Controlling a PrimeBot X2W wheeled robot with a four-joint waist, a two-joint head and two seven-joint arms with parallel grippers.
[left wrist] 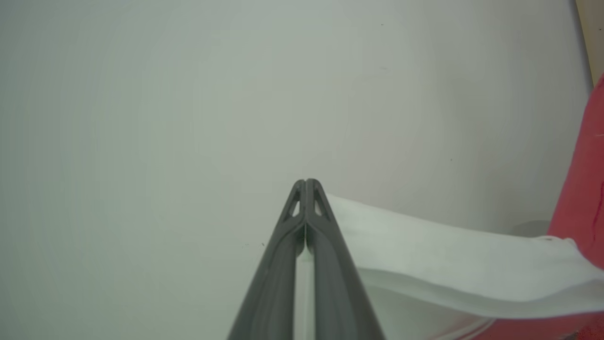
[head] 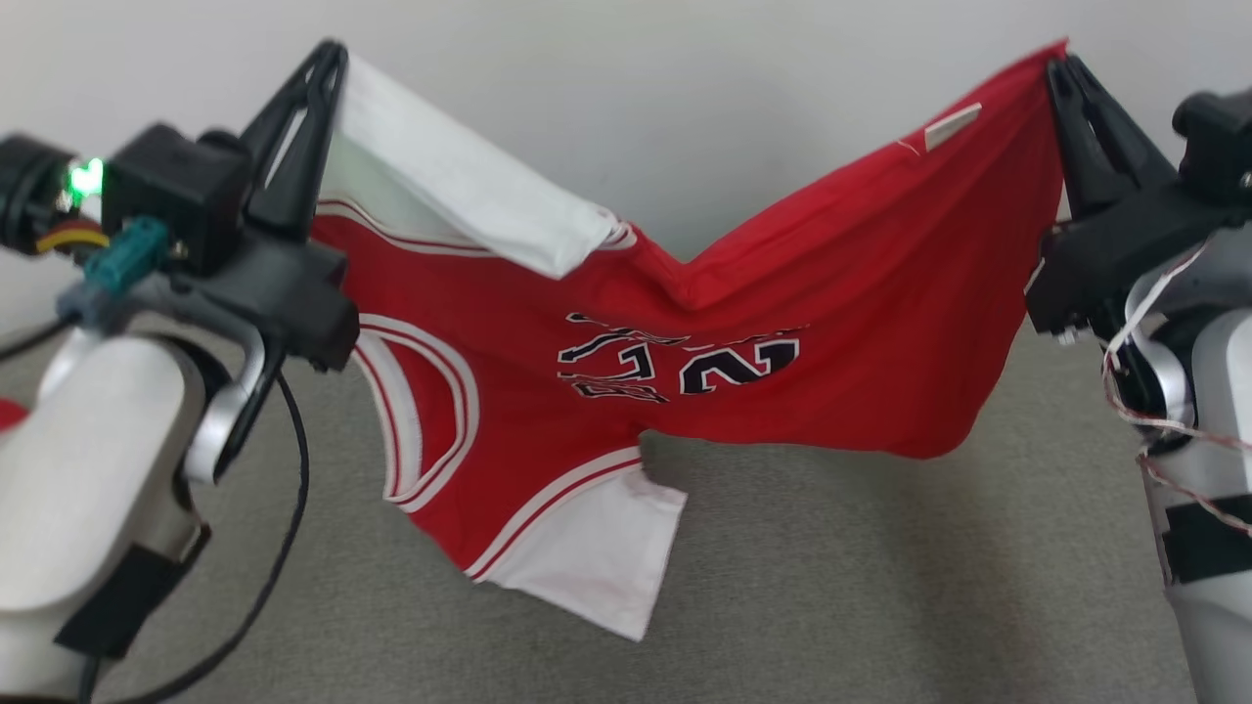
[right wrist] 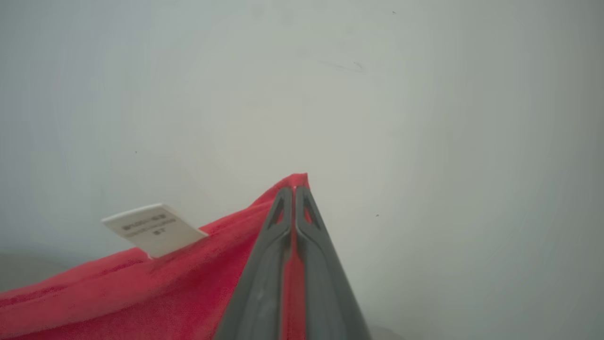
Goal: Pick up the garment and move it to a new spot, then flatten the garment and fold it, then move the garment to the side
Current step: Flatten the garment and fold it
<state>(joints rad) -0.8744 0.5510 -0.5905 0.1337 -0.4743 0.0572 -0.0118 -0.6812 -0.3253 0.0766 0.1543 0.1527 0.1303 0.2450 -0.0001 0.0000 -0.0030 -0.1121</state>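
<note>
**Head view:** red-and-white short-sleeved fabric basketball jersey (head: 782, 323) hangs in the air, strung betw. the two grippers, above the grey-beige felt-like surface (head: 831, 606). Left gripper (head: 331, 57), upper left, has its dark fingers pressed together on a white corner of the jersey. Right gripper (head: 1061, 68), upper right, is pinched on a red corner. Top edge sags in a V at mid-span. A white flap folds over near the left gripper, and a 2nd white panel is the lowest-hanging part, bottom centre. Black digits w/ white outline lie sideways. The neckline w/ white-red trim sits below the left gripper. Small pale rectangular label (head: 951, 127) sticks up near the right gripper. Plain pale wall (head: 685, 98) behind.

**Left wrist view:** left gripper (left wrist: 306, 182) jaws closed, white cloth of the jersey (left wrist: 448, 264) clamped betw. them and trailing off to the right; red cloth at the far right edge.

**Right wrist view:** right gripper (right wrist: 295, 189) jaws closed on the jersey (right wrist: 141, 293), a red tip poking just past the fingertips. Label (right wrist: 153, 229) stands up left of the fingers; its print is too blurred to read.
</note>
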